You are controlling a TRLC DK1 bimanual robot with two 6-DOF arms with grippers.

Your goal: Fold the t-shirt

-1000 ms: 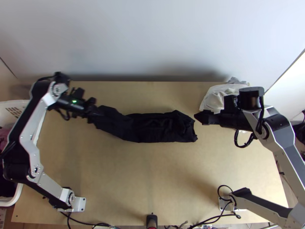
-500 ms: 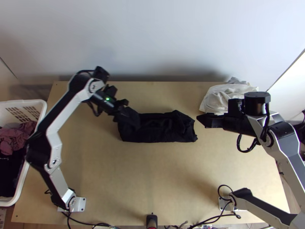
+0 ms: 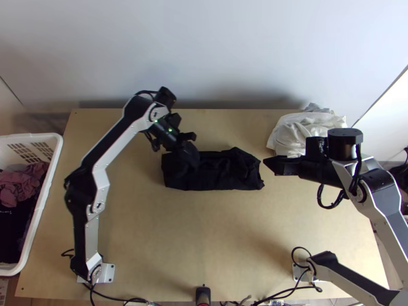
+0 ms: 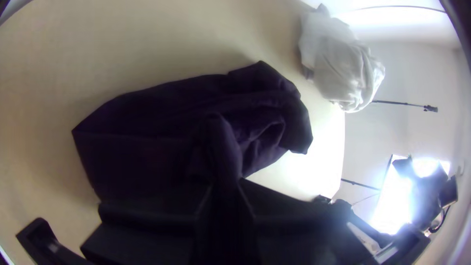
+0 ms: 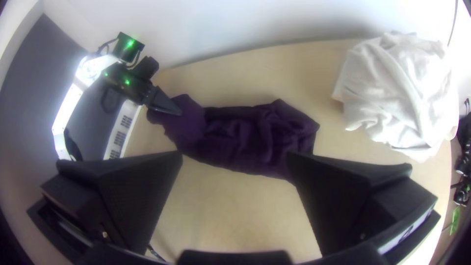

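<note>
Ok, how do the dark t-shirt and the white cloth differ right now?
The dark t-shirt lies long and narrow, while the white cloth is a bunched heap. Part of the dark t-shirt is pinched in the left gripper; the white cloth lies free. Both are on the table, with creases.

T-shirt [image 4: 147, 113], dark, one: lies gathered in a long, creased bundle just ahead of the left gripper [image 3: 190, 156]. Raised ridge of its cloth: pinched between the two black fingers [image 4: 279, 206]. Table [image 4: 117, 44], pale: spreads around the bundle. White cloth [image 4: 341, 64], one heap: bunched, farther from the gripper than the t-shirt, apart from it. Bright light [image 4: 392, 208], glaring: beyond the table's edge, well away from the gripper.
</note>
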